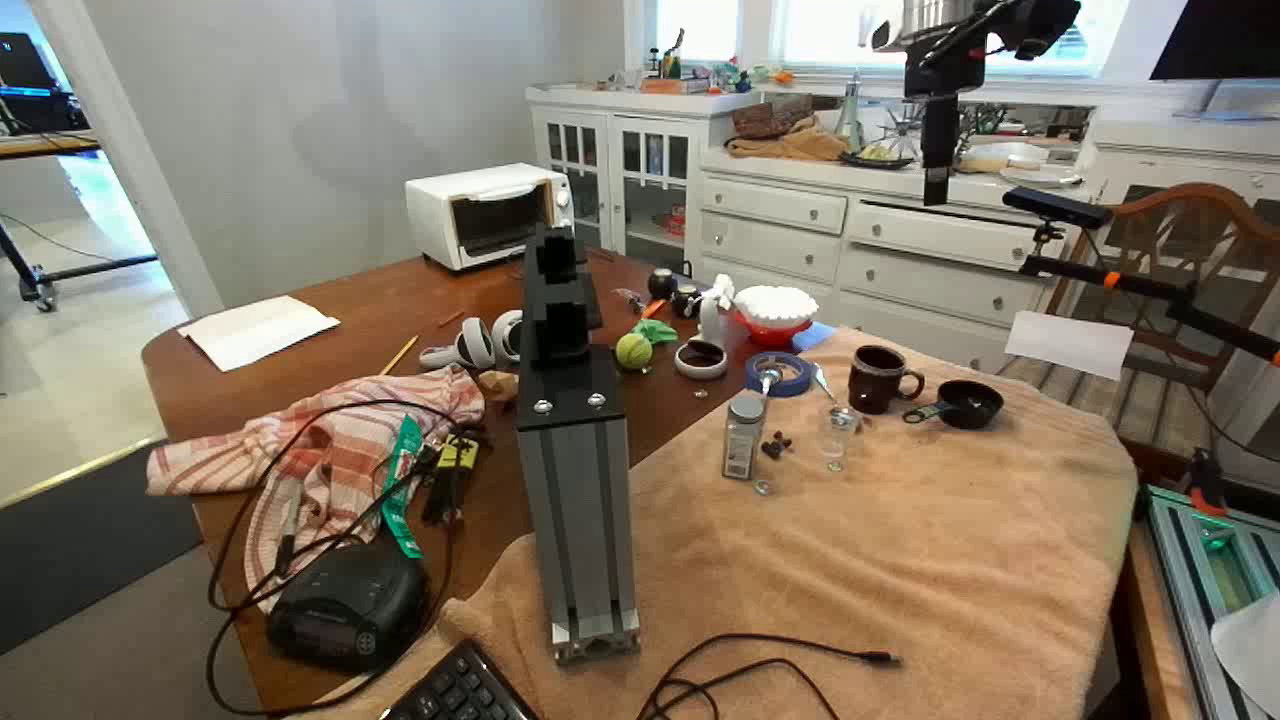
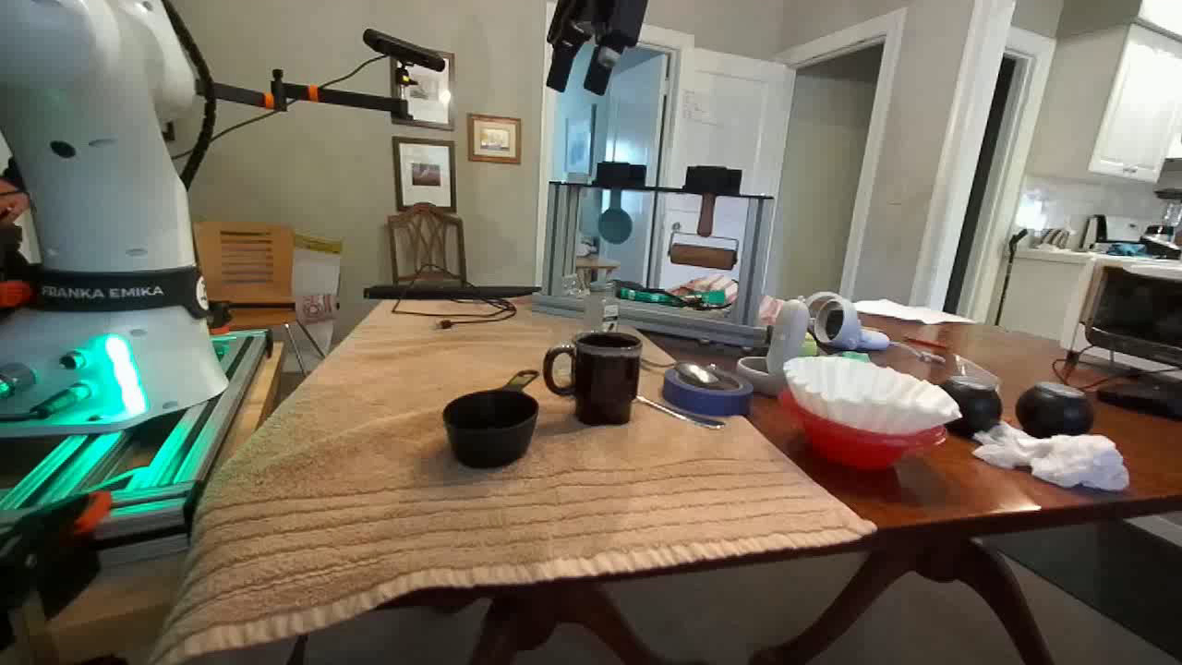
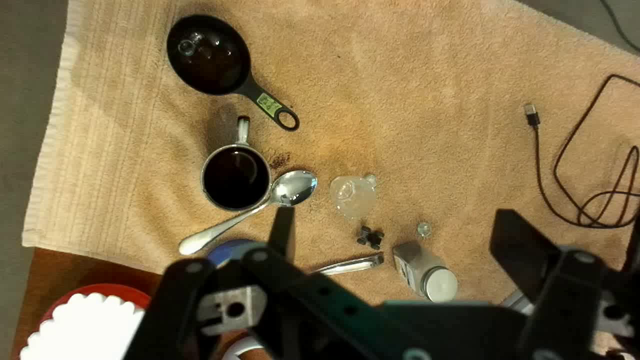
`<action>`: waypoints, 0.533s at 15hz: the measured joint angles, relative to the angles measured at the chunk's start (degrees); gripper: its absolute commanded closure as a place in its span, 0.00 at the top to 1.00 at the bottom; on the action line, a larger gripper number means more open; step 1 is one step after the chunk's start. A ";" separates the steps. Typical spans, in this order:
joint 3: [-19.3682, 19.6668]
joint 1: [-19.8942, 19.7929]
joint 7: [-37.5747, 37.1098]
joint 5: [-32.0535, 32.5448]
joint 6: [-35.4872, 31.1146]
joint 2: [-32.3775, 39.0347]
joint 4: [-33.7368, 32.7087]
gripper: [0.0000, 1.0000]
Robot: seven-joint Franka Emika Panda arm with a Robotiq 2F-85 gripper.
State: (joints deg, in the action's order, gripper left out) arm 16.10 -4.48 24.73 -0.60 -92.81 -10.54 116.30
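White cabinets [image 1: 770,207], tan towel [image 1: 930,540], end effector [image 2: 578,83] above

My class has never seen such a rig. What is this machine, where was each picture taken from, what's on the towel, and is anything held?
It is a robot arm ending in a two-fingered gripper. Two pictures look in from different places outside the robot; the third looks down from its wrist. On the tan towel are a dark mug, a black measuring cup, a spoon, a capped jar and a USB cable, among other things. The gripper hangs above them with its jaws apart, holding nothing.
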 measured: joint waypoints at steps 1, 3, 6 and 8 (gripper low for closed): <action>0.00 0.00 0.00 0.00 0.00 0.00 0.00 1.00; 0.00 0.00 0.00 0.00 0.00 0.00 0.00 1.00; -0.89 -0.40 0.04 -0.46 0.00 0.01 0.00 1.00; -2.50 -0.18 0.06 -1.61 0.03 0.26 0.00 1.00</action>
State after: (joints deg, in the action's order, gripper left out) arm 13.60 -4.66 24.79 -2.21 -92.79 -10.28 116.30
